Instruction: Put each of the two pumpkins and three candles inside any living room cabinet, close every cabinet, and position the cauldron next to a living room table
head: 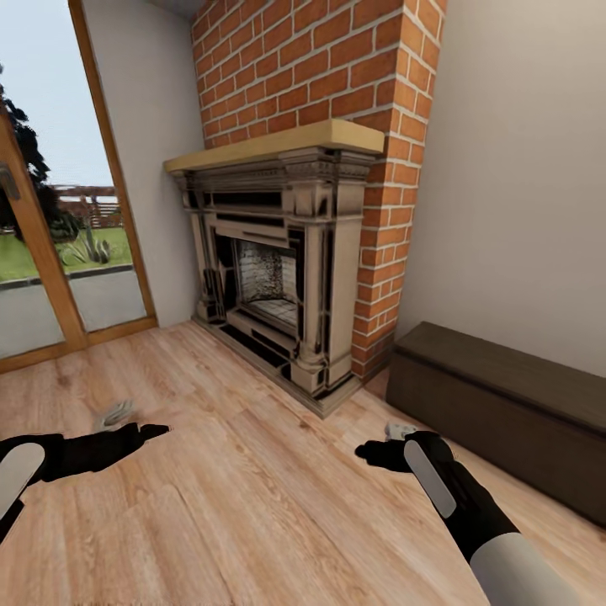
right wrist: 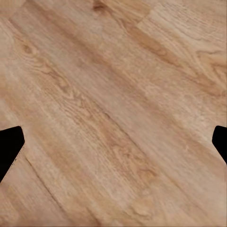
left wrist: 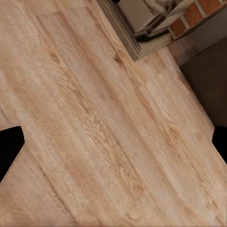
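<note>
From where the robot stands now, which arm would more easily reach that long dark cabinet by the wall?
Probably the right. The right gripper hangs empty and open on the side of the cabinet; the left gripper, also empty, sits across the wooden floor toward the glass door.

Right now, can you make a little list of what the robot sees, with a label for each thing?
room: living room corner with a wooden floor
fireplace: pale carved surround in a red brick chimney
cabinet: long dark brown unit by the right wall, fronts shut
glass door: wood frame, garden outside
left gripper: open, empty, over bare floor
right gripper: open, empty, over bare floor
</note>
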